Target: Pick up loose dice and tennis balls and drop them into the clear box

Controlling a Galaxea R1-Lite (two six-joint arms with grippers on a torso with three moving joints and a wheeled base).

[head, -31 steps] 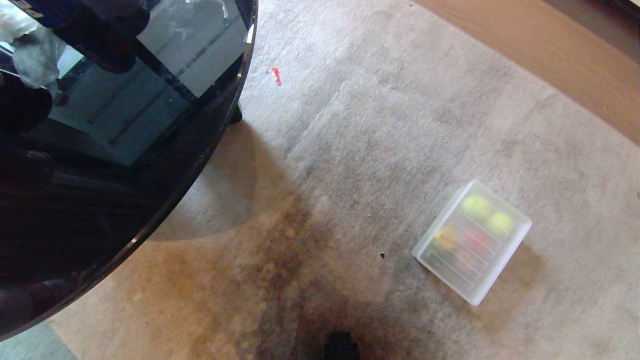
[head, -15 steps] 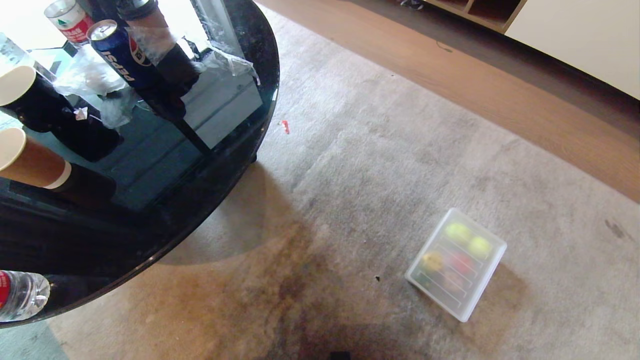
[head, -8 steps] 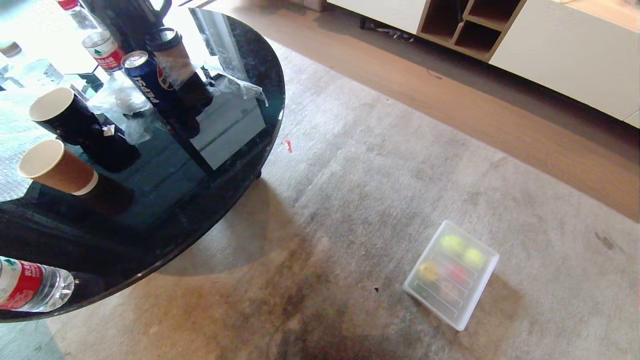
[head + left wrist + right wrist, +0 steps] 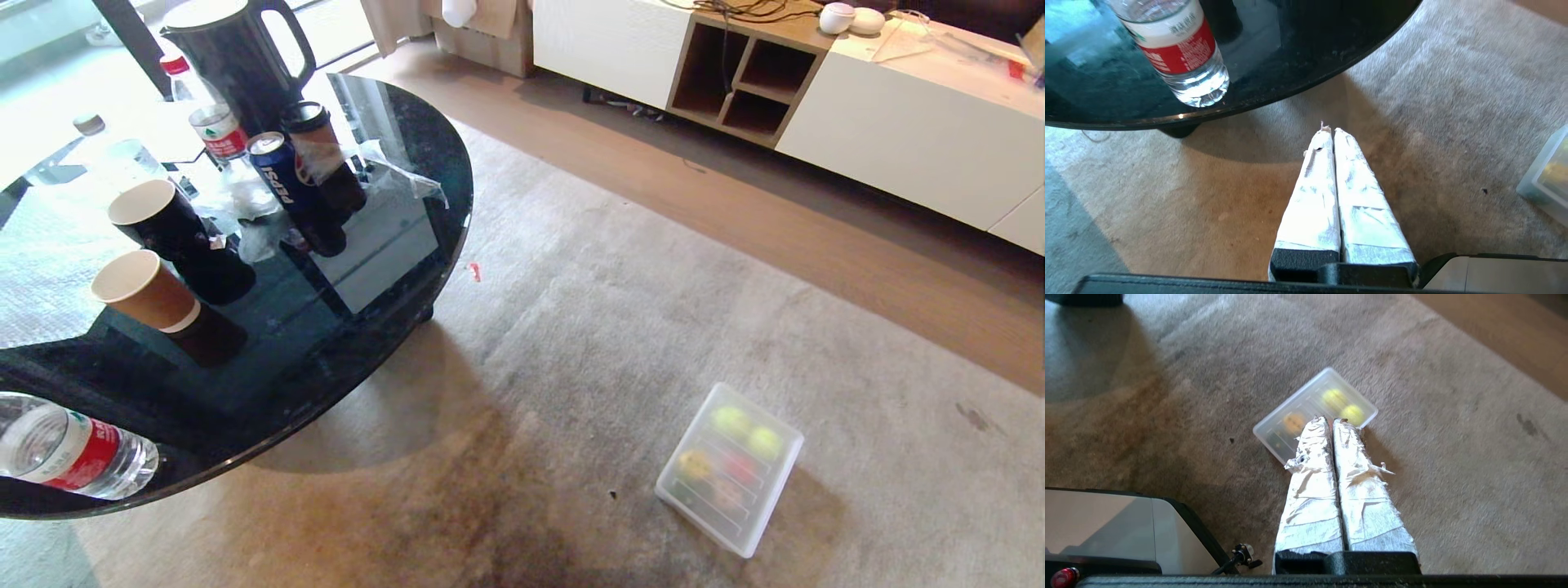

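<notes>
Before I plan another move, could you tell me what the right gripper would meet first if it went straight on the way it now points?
Most likely the clear box: the shut right gripper points at its near edge, lid on, tennis balls showing through. Depth is unclear, so it might strike the carpet just short of it.

Strong daylight pours in from the far left, washing out the upper-left corner of the head view; the round black glass surface mirrors pale window glare and throws a soft dark shadow onto the grey-beige carpet; contents of the frosted translucent plastic box look hazy; straight lines bow near the head view's edges.
</notes>
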